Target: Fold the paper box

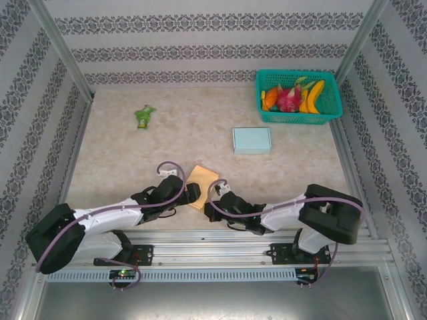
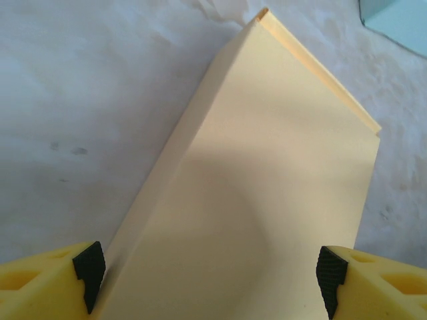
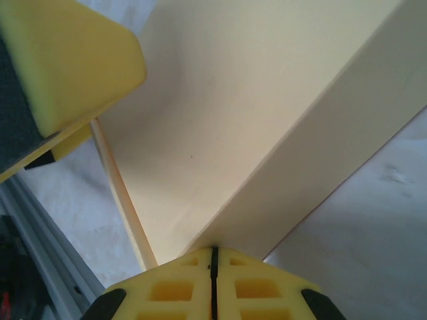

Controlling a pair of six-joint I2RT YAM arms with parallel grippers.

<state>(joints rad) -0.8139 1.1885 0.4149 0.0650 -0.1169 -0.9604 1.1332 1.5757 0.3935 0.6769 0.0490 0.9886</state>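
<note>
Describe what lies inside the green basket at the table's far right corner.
Inside the green basket lie yellow bananas, a pink dragon fruit and something orange. They cover part of the basket's floor, so anything beneath them cannot be seen.

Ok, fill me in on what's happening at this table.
Two robot arms are folding a yellow paper box near the front edge of the table. The right hand is shut on one corner of it, where a wall stands up. The left hand has its jaws wide across the other end; whether they press it is unclear. The box is only partly formed.
</note>
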